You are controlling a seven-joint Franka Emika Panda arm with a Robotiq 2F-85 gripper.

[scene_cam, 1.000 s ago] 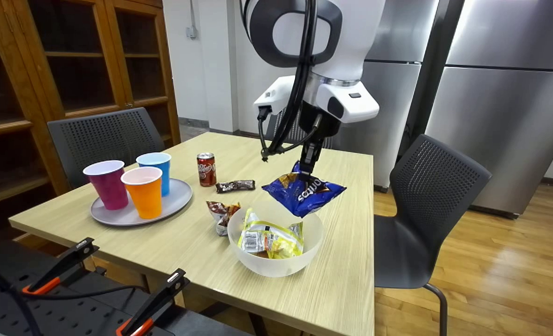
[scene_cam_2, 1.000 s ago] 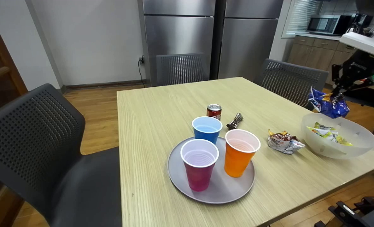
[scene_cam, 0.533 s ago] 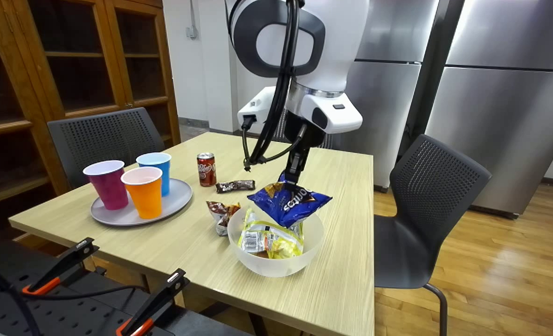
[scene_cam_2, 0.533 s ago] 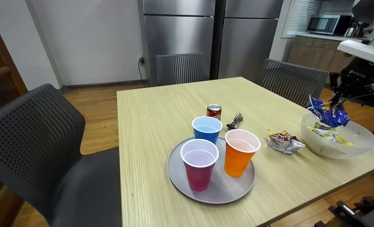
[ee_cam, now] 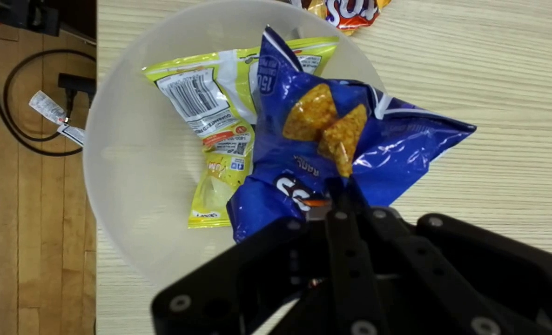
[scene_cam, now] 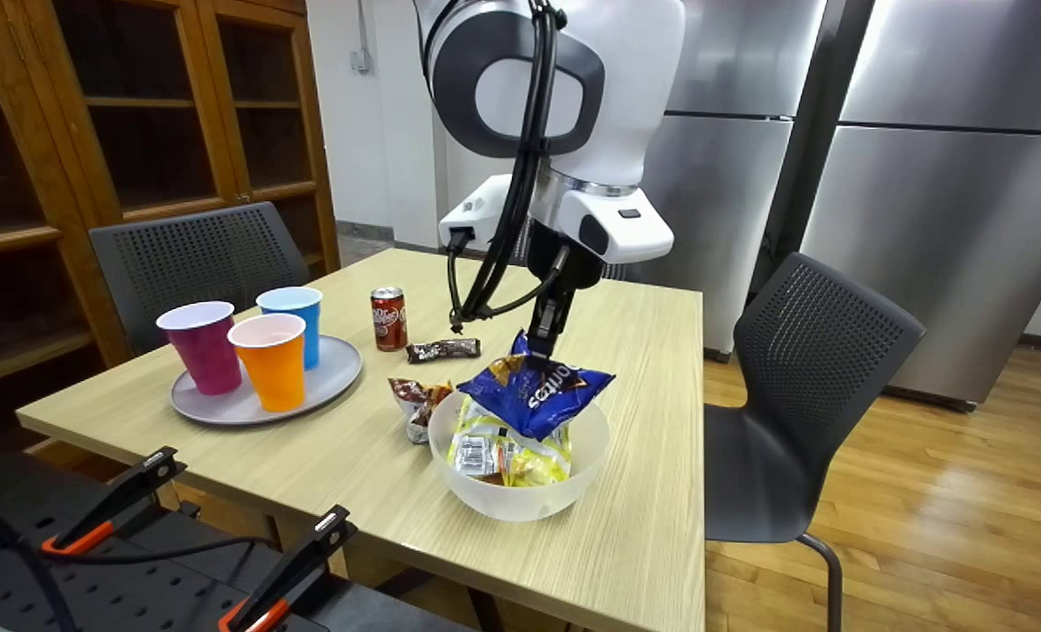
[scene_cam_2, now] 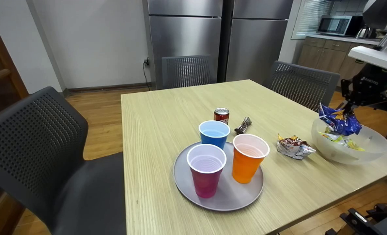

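My gripper [ee_cam: 346,186] is shut on a blue Doritos bag [ee_cam: 276,139], pinching the film near its middle. In both exterior views the bag [scene_cam: 564,395] hangs tilted from the fingertips, low over a frosted bowl [scene_cam: 520,505]. Part of the bag [scene_cam_2: 342,125] reaches below the bowl's far rim in an exterior view. Inside the bowl lies a yellow snack bag [ee_cam: 220,190], partly covered by the blue one in the wrist view. Whether the two bags touch, I cannot tell. A brown and orange snack bag [scene_cam_2: 294,148] rests on the table beside the bowl.
A grey plate [scene_cam: 222,412] carries purple [scene_cam: 204,351], orange [scene_cam: 270,364] and blue [scene_cam: 305,325] cups. Farther back stand a red soda can [scene_cam: 389,320] and a dark wrapped bar [scene_cam: 443,350]. Chairs [scene_cam: 801,421] surround the wooden table; clamps [scene_cam: 292,570] sit at its near side.
Still gripping the blue bag, my gripper has come down and shifted left in an exterior view, bringing the bag lower over the bowl. Everything else on the table is unmoved.
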